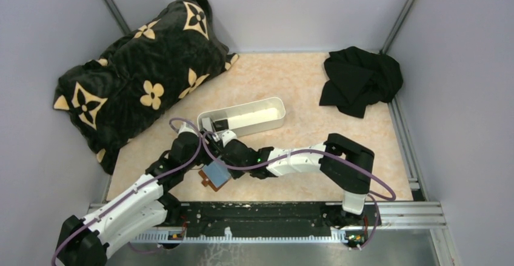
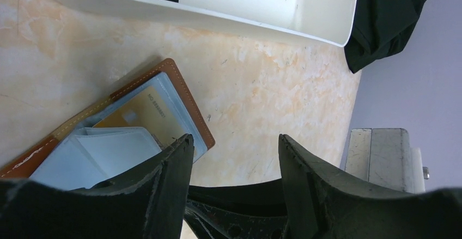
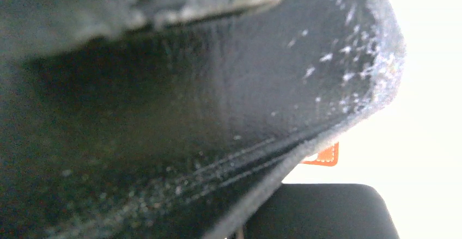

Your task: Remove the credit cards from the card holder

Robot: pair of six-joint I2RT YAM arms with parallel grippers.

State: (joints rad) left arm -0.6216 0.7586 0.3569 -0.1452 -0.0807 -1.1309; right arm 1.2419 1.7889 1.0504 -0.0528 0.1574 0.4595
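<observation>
**Overhead and wrist views.** The card holder (image 1: 215, 174) is seen lying open on the tabletop (image 1: 291, 78), close to the near edge and left of centre. Its blue-grey pockets are turned upward and a brown leather rim is visible. In the left wrist view a yellowish credit card (image 2: 143, 114) is seen tucked in a clear pocket of the holder (pale flaps lie over the card's near part). The left gripper (image 2: 234, 141) is held over the holder's right edge, with its jaws partly open and the dark right gripper and bare tabletop seen between them. The right gripper (image 1: 224, 149) is positioned from the right, just above the holder. Its wrist view is filled by a blurred dark surface, so the state of its jaws cannot be told. A long white tray (image 1: 263, 122) is set just beyond the holder. A patterned black pillow (image 1: 139, 72) is placed at far left and a black cloth (image 1: 360, 78) at far right.
</observation>
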